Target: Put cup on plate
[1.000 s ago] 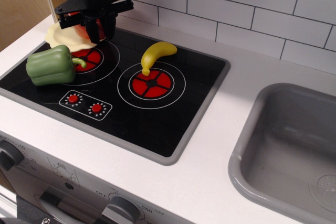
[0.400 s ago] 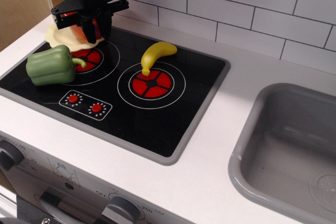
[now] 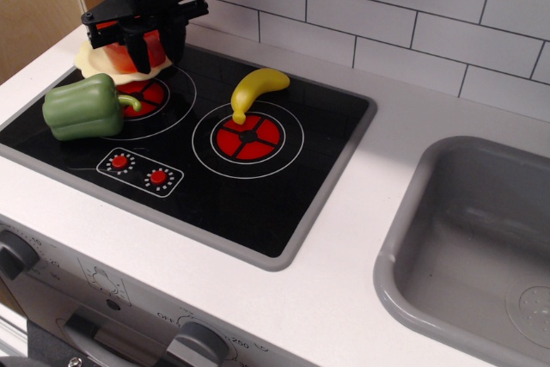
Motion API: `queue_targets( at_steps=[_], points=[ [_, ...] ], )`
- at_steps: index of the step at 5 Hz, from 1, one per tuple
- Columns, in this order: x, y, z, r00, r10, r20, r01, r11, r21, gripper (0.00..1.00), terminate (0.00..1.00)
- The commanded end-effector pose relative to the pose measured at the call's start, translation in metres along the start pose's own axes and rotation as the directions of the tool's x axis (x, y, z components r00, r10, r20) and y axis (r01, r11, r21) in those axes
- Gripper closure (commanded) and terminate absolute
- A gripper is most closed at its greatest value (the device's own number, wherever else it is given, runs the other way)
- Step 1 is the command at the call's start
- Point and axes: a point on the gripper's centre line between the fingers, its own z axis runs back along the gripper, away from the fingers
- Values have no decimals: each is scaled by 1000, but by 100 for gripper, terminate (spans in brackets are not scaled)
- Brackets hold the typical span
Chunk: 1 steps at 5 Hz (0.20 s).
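**End effector over cup at back-left of hob**

Black end effector [image 3: 144,47] sits at the far left corner of the stove top, fingers pointing down. The red-orange cup [image 3: 135,51] shows between and behind the fingers, which stand at the cup's right side. Cannot tell whether the fingers press the cup or merely stand by it; contact is hidden by the black frame of the tool.

Cup is over the pale yellow plate [image 3: 94,58]. The plate's wavy rim shows to the left of the cup and below it, lying at the back-left edge of the hob and partly over the left burner. Whether the cup's base rests on the plate or hangs just above is not clear from this angle.

Green pepper [image 3: 83,106] lies on its side on the left burner [image 3: 148,95], just in front of the plate, stem pointing right. Yellow banana [image 3: 255,89] lies at the back edge of the right burner [image 3: 248,135], well apart from the cup. Two red knob prints [image 3: 139,171] sit near the front of the black hob.

White desk [image 3: 361,238] surrounds the hob; grey sink [image 3: 468,238] to the right. White tiled wall [image 3: 387,6] behind.
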Motion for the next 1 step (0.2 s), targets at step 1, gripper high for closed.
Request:
queue_targets(
  at_steps=[1],
  points=[
    [1,2,27,995,-29,93,31,999,-20,0,100]
  ],
)
